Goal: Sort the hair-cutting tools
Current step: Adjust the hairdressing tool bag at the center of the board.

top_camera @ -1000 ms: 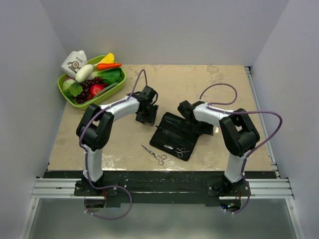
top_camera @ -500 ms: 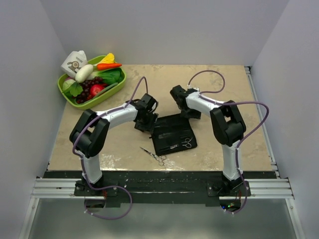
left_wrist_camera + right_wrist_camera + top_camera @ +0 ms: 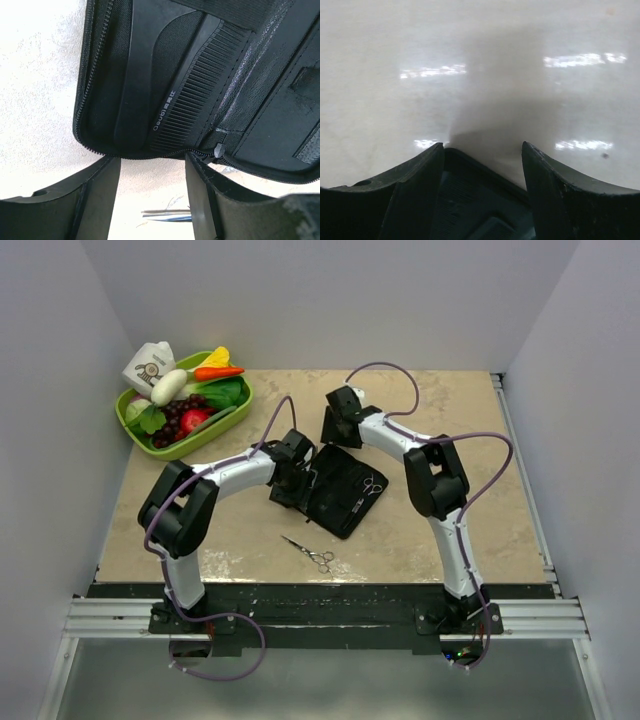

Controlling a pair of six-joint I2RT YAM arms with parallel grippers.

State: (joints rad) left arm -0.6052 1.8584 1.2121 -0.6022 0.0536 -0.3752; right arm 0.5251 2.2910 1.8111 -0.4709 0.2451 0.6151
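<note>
An open black case (image 3: 338,502) lies mid-table. One pair of silver scissors (image 3: 372,485) rests on its right half. The other scissors (image 3: 311,554) lie on the table in front of it, and their tips show in the left wrist view (image 3: 165,215). The black comb (image 3: 197,95) sits in the case's (image 3: 115,75) left pocket. My left gripper (image 3: 293,480) (image 3: 152,160) is open at the case's left edge, holding nothing. My right gripper (image 3: 335,430) (image 3: 483,146) is open at the case's far corner, and that black corner (image 3: 470,200) lies between its fingers.
A green tray (image 3: 228,421) of toy fruit and vegetables and a small milk carton (image 3: 150,365) stand at the far left corner. White walls close in the table on three sides. A metal rail (image 3: 320,615) runs along the near edge.
My right arm has swung from the case's right side to its far corner. The case has turned and slid away from the front edge. My left gripper has stayed by its left edge.
</note>
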